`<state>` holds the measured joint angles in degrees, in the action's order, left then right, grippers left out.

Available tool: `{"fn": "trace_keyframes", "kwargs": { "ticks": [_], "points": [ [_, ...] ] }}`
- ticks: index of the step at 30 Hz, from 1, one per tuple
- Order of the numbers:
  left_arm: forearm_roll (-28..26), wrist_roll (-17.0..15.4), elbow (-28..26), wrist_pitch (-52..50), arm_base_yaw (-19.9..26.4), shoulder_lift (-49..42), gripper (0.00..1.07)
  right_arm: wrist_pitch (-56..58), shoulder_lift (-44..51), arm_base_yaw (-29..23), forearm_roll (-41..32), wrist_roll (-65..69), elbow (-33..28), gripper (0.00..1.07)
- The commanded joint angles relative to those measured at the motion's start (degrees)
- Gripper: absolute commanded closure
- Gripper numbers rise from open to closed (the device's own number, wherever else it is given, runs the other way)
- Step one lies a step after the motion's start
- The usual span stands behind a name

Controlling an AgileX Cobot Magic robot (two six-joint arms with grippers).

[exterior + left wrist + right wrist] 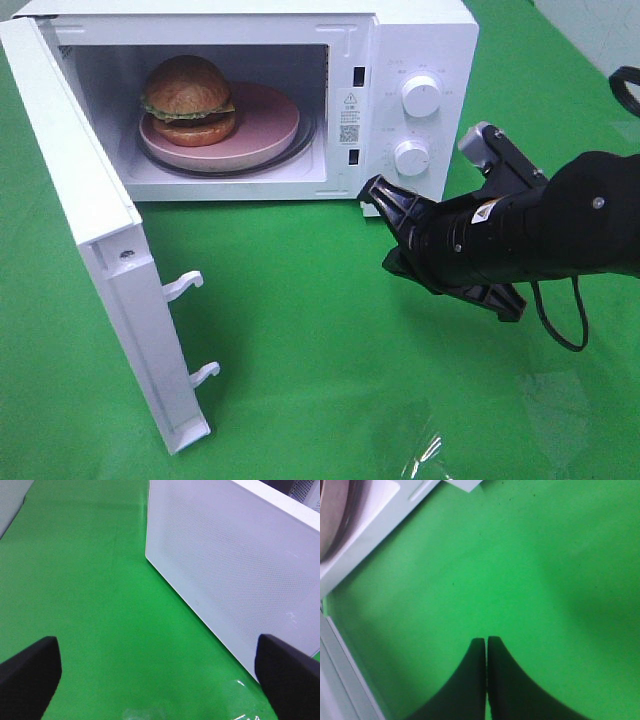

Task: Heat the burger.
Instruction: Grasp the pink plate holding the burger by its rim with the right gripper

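**Burger's in, door next**

My left end effector (160,672) stands wide open and empty beside what I take for the door (110,270). I'd push its outer face near the free edge, slow and square, until it latches. The burger (190,100) sits on the pink plate (275,125) inside the microwave (420,40). My right end effector (486,640), pinched closed on nothing, points left, low over the green surface (300,330) below the knobs (420,97).
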<state>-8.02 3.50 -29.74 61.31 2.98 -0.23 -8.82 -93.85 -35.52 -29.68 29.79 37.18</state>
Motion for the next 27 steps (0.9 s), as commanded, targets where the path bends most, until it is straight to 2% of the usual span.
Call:
{"fn": "trace_keyframes", "kwargs": {
  "ticks": [1,6,10,11,12,13,14,16,19,21,24,27],
  "points": [
    [-0.29,0.11,0.17,-0.06,0.06,-0.34,0.10,3.50,2.81,0.06,1.32,-8.02,-0.06,1.07],
    [-0.29,0.11,0.17,-0.06,0.06,-0.34,0.10,9.40,6.13,0.06,1.60,-16.73,-0.06,1.06],
    [-0.29,0.11,0.17,-0.06,0.06,-0.34,0.10,12.43,7.10,0.06,3.72,-18.51,0.34,1.06],
    [-0.29,0.11,0.17,-0.06,0.06,-0.34,0.10,16.16,7.22,0.06,7.73,-18.51,1.89,1.06],
    [-0.29,0.11,0.17,-0.06,0.06,-0.34,0.10,16.16,7.22,0.06,7.73,-18.51,1.89,1.06],
    [-0.34,0.11,0.17,-0.06,0.06,-0.34,0.10,20.74,7.28,0.06,12.49,-18.39,4.07,1.06],
    [-0.34,0.11,0.17,-0.06,0.06,-0.34,0.10,20.74,7.28,0.06,12.49,-18.39,4.07,1.06],
    [-0.34,0.11,0.17,-0.06,0.06,-0.34,0.10,27.50,7.28,0.06,19.31,-18.22,7.56,1.06],
    [-0.34,0.11,0.17,-0.06,0.06,-0.34,0.10,31.46,7.28,0.06,23.15,-18.22,9.80,1.05],
    [-0.34,0.11,0.17,-0.06,0.06,-0.34,0.10,37.82,7.28,0.06,29.11,-18.28,13.35,1.05],
    [-0.34,0.11,0.17,-0.06,0.06,-0.34,0.10,44.58,7.28,0.06,33.40,-20.80,16.79,1.05],
    [-0.34,0.11,0.17,-0.06,0.06,-0.34,0.10,46.41,7.28,0.06,34.09,-22.35,17.65,1.04]
  ]
}}
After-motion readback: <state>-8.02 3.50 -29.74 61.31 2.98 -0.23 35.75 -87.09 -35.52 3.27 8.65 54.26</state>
